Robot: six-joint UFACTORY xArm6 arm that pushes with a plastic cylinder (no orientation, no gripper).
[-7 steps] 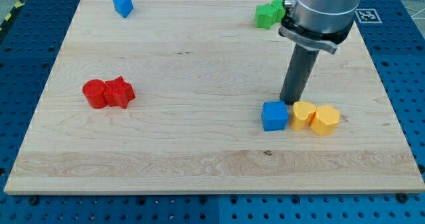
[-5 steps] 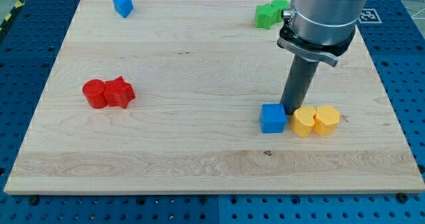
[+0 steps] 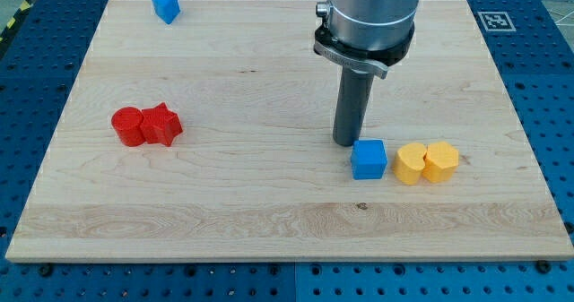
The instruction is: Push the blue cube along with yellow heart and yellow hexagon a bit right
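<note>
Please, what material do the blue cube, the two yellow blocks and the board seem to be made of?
The blue cube and the yellow blocks look like plastic: solid even colour, smooth faces with a soft sheen, though painted wood cannot be excluded. The board looks like pale wood with a matte finish, since grain lines and small knots show. My tip stands just beyond the cube's upper left corner.

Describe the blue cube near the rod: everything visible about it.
The blue cube is a small, solid-looking block of matte blue, resting flat on the wooden board toward the view's lower right. Its top and front faces show. My tip stands just at its upper left corner, close or touching. A narrow gap separates it from the yellow heart on its right.
</note>
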